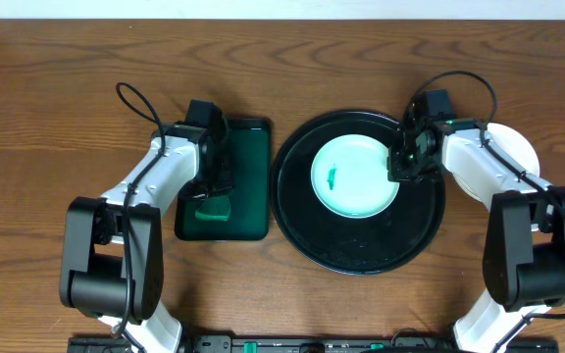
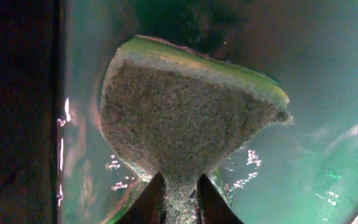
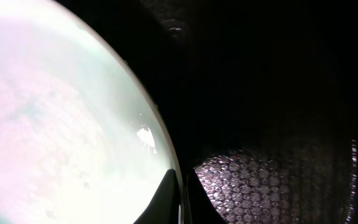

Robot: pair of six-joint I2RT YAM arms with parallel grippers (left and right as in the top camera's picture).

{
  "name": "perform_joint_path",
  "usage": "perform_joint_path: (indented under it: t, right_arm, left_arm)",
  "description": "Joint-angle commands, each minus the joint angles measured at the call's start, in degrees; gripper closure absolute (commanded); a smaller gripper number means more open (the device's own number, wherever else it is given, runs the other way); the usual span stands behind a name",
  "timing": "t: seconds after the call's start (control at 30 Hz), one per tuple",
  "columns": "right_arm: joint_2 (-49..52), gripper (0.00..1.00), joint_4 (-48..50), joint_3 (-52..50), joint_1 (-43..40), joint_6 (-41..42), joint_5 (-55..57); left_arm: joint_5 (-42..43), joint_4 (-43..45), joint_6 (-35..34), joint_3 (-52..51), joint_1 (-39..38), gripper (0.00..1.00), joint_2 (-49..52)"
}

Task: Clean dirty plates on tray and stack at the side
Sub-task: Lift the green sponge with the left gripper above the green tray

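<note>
On the black tray (image 1: 361,250) lies a pale-mint plate (image 1: 354,176) with a small green smear (image 1: 333,177) left of its middle. My right gripper (image 1: 403,162) is at the plate's right edge. In the right wrist view its jaws (image 3: 180,199) are shut on the rim of the plate (image 3: 61,124), with the dark tray (image 3: 278,93) beyond. My left gripper (image 1: 214,191) hangs over the green rectangular tray. In the left wrist view it (image 2: 179,198) is shut on the narrow end of a green-backed sponge (image 2: 185,118).
The dark green rectangular tray (image 1: 248,157) sits just left of the black tray, its wet floor (image 2: 316,155) showing under the sponge. A white plate (image 1: 520,145) lies on the table right of the black tray, partly under my right arm.
</note>
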Motion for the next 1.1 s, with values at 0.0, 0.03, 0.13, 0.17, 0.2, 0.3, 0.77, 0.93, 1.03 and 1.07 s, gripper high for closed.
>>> perform_joint_path:
  t: [0.0,0.03,0.13,0.17,0.2,0.3,0.77,0.93,1.03,1.07]
  right_arm:
    - [0.3,0.99,0.0,-0.3,1.6,-1.7,-0.3]
    - [0.3,0.99,0.0,-0.3,1.7,-1.8,-0.3]
    - [0.3,0.99,0.0,-0.3,1.8,-1.9,-0.3]
    - [0.3,0.99,0.0,-0.2,1.8,-1.9,-0.3]
    - [0.3,0.99,0.0,-0.2,1.8,-1.9,-0.3]
    - [0.3,0.99,0.0,-0.3,1.8,-1.9,-0.3]
    - [0.3,0.88,0.0,-0.3,2.1,-5.3,-0.3]
    - [0.3,0.99,0.0,-0.3,2.8,-5.3,-0.3]
    - [0.3,0.99,-0.1,-0.3,3.5,-5.3,-0.5]
    - [0.3,0.99,-0.1,-0.3,3.7,-5.3,-0.5]
  left_arm:
    - [0.0,-0.2,0.5,-0.1,-0.1,0.72,1.4]
    - [-0.1,-0.3,0.5,-0.1,-0.1,0.68,1.4]
    - [-0.1,-1.5,0.3,-0.1,-0.1,0.67,1.4]
    - [-0.1,-2.0,0.0,-0.1,-0.1,0.68,1.4]
    - [-0.1,-2.4,-0.3,-0.1,-0.1,0.69,1.4]
    - [-0.1,-2.7,-1.2,-0.1,-0.1,0.76,1.4]
    - [3.4,-3.1,4.0,4.9,-0.1,0.93,-5.0]
    - [3.3,-8.2,4.6,10.3,-0.1,0.93,-9.5]
    - [3.3,-11.0,6.1,13.3,-0.1,0.93,-10.6]
    - [3.3,-11.5,6.3,13.9,-0.1,0.93,-10.6]
